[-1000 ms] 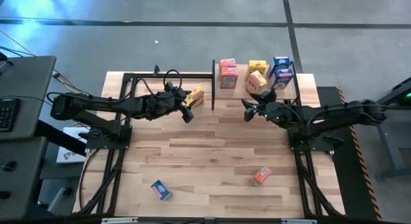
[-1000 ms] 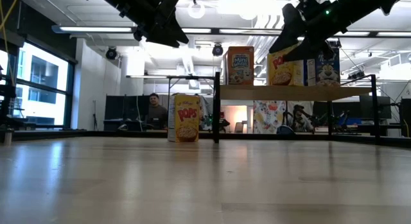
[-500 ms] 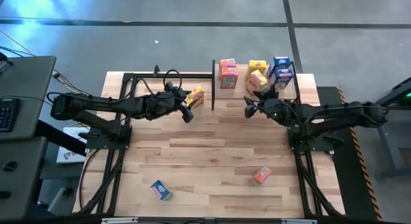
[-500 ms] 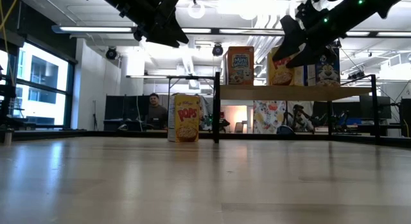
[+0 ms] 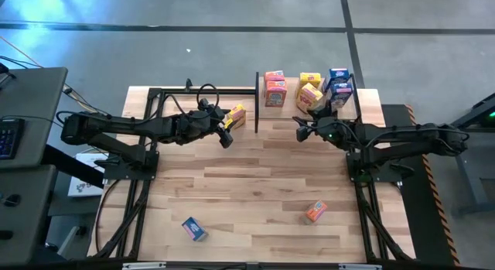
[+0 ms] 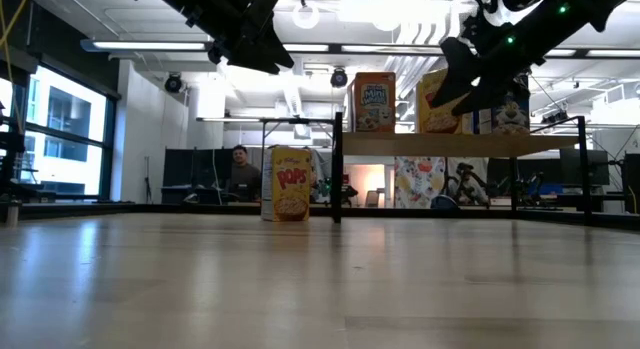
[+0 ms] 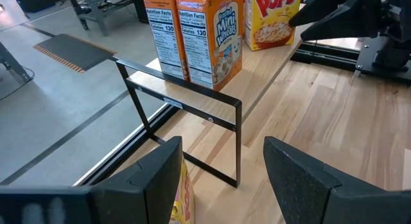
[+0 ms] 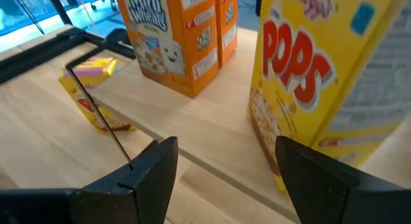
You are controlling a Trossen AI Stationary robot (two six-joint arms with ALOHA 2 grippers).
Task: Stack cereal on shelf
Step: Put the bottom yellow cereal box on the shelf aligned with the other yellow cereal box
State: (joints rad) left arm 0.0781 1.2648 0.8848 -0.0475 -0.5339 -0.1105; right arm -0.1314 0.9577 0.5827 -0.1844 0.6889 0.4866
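right gripper [image 5: 300, 133] empty, fingers apart, facing shelf [image 5: 288, 111]; left gripper [image 5: 227, 136] likewise.

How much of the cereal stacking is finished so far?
Six small boxes already sit on the light-wood shelf: two orange, two yellow, two blue. Neither the left gripper nor the right gripper holds anything. Left: a yellow box beside the shelf, an orange box and a blue box near the front edge.

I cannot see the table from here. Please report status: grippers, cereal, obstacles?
Both grippers open, empty: left gripper above yellow box, right gripper before shelf. Six boxes shelved; orange box, blue box lying loose. Nothing blocking.
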